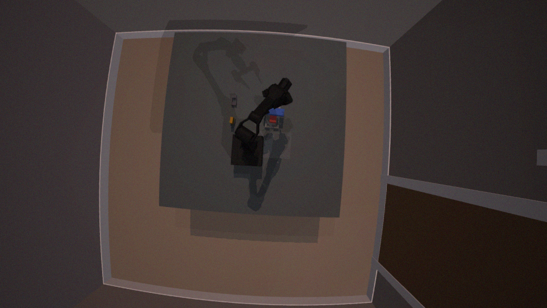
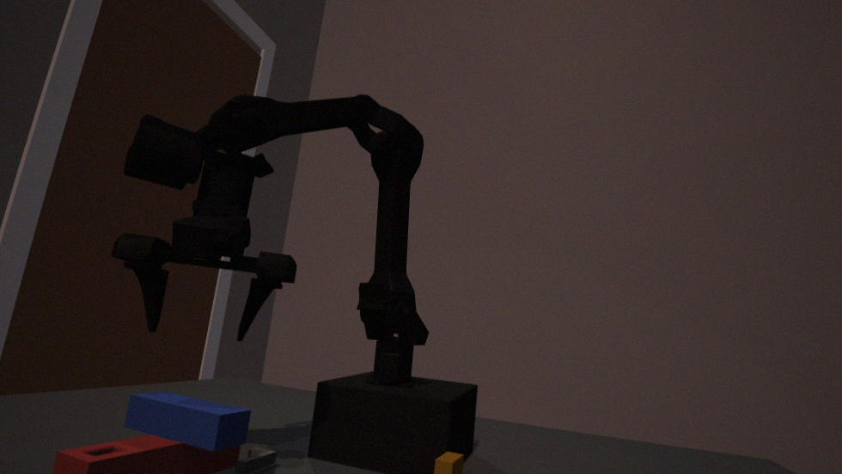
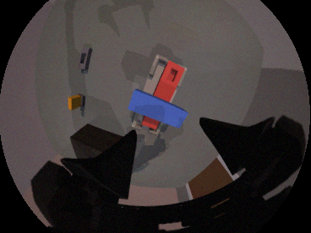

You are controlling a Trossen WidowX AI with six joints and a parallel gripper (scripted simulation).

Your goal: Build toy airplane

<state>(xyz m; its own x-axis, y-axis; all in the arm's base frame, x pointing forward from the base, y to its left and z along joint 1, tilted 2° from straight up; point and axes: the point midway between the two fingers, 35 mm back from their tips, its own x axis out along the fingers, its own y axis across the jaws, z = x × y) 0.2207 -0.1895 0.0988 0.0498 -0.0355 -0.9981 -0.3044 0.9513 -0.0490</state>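
Observation:
The red fuselage (image 1: 272, 119) (image 2: 132, 458) (image 3: 166, 91) lies lengthwise at the grey cradle (image 1: 272, 129) (image 3: 151, 81), toward one side of it; I cannot tell if it is seated flat. The blue wing (image 1: 277, 111) (image 2: 170, 415) (image 3: 157, 108) lies across the fuselage; its tab is hidden. The tail socket (image 3: 172, 75) is empty. The orange tail fin (image 1: 231, 120) (image 2: 448, 463) (image 3: 74, 102) stands apart on the table. My gripper (image 2: 196, 334) (image 3: 168, 126) is wide open and empty, high above the wing; the arm hides it in the top view.
A small grey slotted piece (image 1: 234, 101) (image 3: 85, 59) lies beyond the tail fin. A dark piece or shadow is beside the fin. The dark base block (image 1: 246, 153) (image 2: 382, 421) (image 3: 96, 141) stands near the cradle. Arm shadows cross the table (image 1: 306, 172).

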